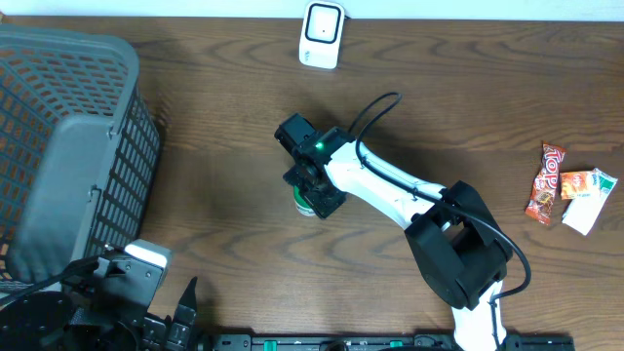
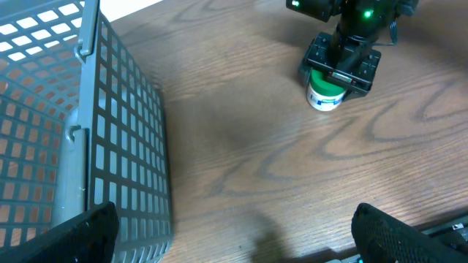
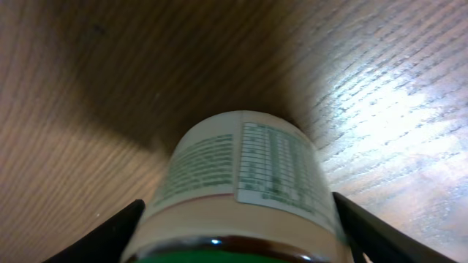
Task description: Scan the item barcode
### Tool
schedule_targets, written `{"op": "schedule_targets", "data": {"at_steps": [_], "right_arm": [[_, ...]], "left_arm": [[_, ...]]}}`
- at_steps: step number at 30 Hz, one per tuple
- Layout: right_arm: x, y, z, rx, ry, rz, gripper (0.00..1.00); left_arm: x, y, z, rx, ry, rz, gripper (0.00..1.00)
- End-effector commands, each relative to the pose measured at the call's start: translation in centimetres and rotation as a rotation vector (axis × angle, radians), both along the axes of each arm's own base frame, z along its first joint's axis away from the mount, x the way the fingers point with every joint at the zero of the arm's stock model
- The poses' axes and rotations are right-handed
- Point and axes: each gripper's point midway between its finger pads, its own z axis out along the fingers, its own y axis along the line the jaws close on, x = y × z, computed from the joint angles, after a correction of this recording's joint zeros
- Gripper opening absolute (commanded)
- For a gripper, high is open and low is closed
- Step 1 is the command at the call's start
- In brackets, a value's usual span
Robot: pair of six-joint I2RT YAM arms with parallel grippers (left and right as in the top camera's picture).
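Two black fingers [image 3: 102,237] of the right gripper [image 1: 314,183] straddle the small green-capped bottle [image 2: 325,93]. The bottle stands upright near the middle of the wooden table [image 1: 224,146], well short of the white scanner [image 1: 322,35] at the far edge. The jaws are partly open around the bottle's sides. In the wrist view the fingers look to be at the label or just off it, and I cannot tell whether they have a real hold. The left gripper [image 2: 234,215] is spread wide with nothing in it, high beside the grey basket [image 1: 88,146].

Slipping is the main risk. The bottle is round with a smooth label, so an off-centre pinch could squeeze it out sideways or tip it, and then it would roll. A hold too near the cap could let the body swing or slide down once lifted.

Scanning is the second worry. A printed panel faces the wrist camera, but no barcode is visible. If the code sits under a finger or faces away from the scanner, the read would likely fail without a wrist turn.
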Motion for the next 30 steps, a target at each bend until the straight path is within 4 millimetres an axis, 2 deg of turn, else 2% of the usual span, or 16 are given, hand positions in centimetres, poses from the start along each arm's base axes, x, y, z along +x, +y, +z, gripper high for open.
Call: {"op": "schedule_targets", "data": {"at_steps": [1,4,9,12,15,18,20,24,27,30], "right_arm": [[0.0,0.1,-0.3,-0.009,-0.023,0.103,0.69],[0.5,0.5,-0.2,-0.001,-0.072,0.254,0.65],[1.6,1.3,0.3,-0.018,-0.221,0.803,0.68],[0.8,0.6,0.2,-0.054,-0.232,1.121,0.71],[-0.4,-0.5,-0.1,-0.075,-0.198,1.323,0.80],[-0.7,-1.6,-0.2,-0.112,-0.166,1.392,0.99],[-0.6,-2.0,-0.2,-0.140,-0.157,1.392,0.99],[-0.3,-1.7,0.7,-0.135,-0.163,1.352,0.99],[0.1,-0.9,2.9,-0.119,-0.187,1.260,0.99],[0.4,-0.5,5.9,-0.108,-0.182,1.080,0.99]], "left_arm": [[-0.1,0.0,-0.2,-0.007,0.007,0.003,0.99],[-0.1,0.0,-0.2,-0.007,0.007,0.003,0.99],[-0.1,0.0,-0.2,-0.007,0.006,0.003,0.99],[-0.1,0.0,-0.2,-0.007,0.006,0.003,0.99],[-0.1,0.0,-0.2,-0.007,0.006,0.003,0.99],[-0.1,0.0,-0.2,-0.007,0.006,0.003,0.99],[-0.1,0.0,-0.2,-0.007,0.006,0.003,0.99],[-0.1,0.0,-0.2,-0.007,0.006,0.003,0.99],[-0.1,0.0,-0.2,-0.007,0.006,0.003,0.99],[-0.1,0.0,-0.2,-0.006,0.006,0.003,0.99]]}}
